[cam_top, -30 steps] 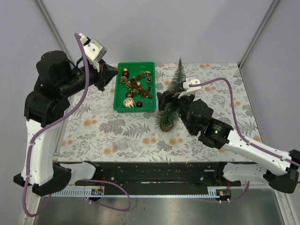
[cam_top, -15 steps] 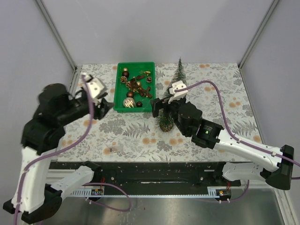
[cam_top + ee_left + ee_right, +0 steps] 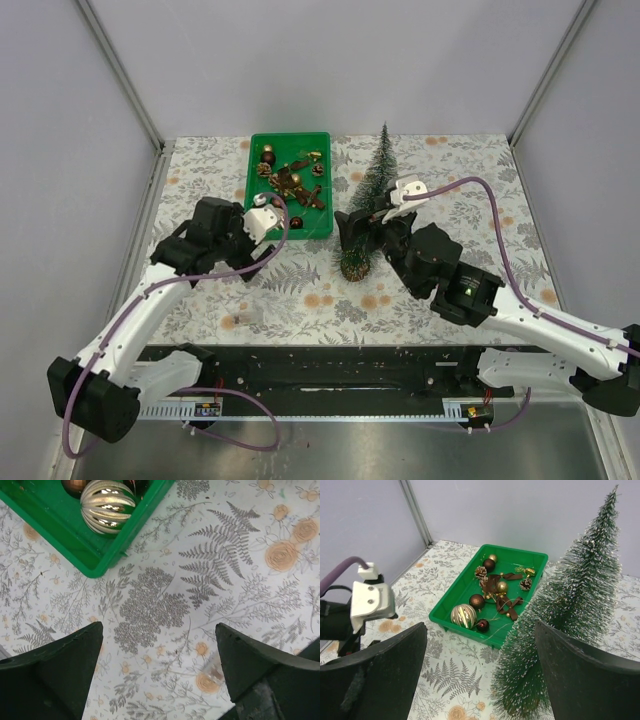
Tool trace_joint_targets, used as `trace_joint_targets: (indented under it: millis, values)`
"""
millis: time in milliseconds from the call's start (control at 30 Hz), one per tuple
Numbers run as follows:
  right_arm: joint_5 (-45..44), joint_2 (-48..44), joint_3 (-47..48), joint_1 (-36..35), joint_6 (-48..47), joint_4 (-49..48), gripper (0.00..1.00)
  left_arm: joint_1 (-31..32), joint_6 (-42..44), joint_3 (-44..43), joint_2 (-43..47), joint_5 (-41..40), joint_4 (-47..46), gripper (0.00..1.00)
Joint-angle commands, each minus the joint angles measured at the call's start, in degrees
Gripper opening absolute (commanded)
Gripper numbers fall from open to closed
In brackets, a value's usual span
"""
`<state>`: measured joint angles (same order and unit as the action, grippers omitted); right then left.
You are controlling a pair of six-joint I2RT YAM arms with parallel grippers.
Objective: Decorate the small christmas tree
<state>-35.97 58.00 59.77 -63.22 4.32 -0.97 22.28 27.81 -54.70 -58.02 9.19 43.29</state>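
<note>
Right gripper (image 3: 480,627), jaws wide and empty, sits just beside the small christmas tree (image 3: 368,200) — upright at the green tray's (image 3: 248,190) three o'clock. Left gripper (image 3: 157,630), equally wide, hovers at the tray's seven o'clock; it should centre over the striped gold bauble (image 3: 107,505) before closing gently.

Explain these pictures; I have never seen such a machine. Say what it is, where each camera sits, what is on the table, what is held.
Two robot arms are bolted at the table's near edge, each ending in a two-finger gripper. One picture looks down from above and behind them; the other two come from wrist cameras, so the dark wedges there are the fingers. On the patterned tablecloth stand the small christmas tree and a green tray of ornaments, including a gold striped ball. The left gripper and the right gripper are open and hold nothing.
</note>
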Motion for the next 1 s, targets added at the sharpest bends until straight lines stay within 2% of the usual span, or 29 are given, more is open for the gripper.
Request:
trace_joint_targets:
  millis: [0, 167, 533, 800, 967]
  values:
    - [-1.2, -0.4, -1.2, -0.7, -0.4, -0.7, 0.96, -0.3, 3.7, -0.3, -5.8, 1.9, -8.2, 0.99]
    - [-2.5, -0.9, -1.8, -0.7, -0.6, -0.9, 0.96, 0.6, 6.0, -3.3, -15.2, 6.2, -8.4, 0.99]
    - [-4.8, -4.8, -2.6, -0.7, 0.9, 2.6, 0.94, 4.0, 2.8, -8.8, -30.3, 10.8, -15.5, 0.99]
    - [-5.3, -5.4, -3.3, -0.7, 0.9, 2.5, 0.93, 6.2, -0.5, -13.8, -39.7, 9.5, -18.7, 0.99]
    - [-4.3, -5.7, -3.9, -0.7, 1.9, 2.6, 0.92, 6.2, -2.2, -14.6, -42.6, 6.9, -23.2, 0.97]
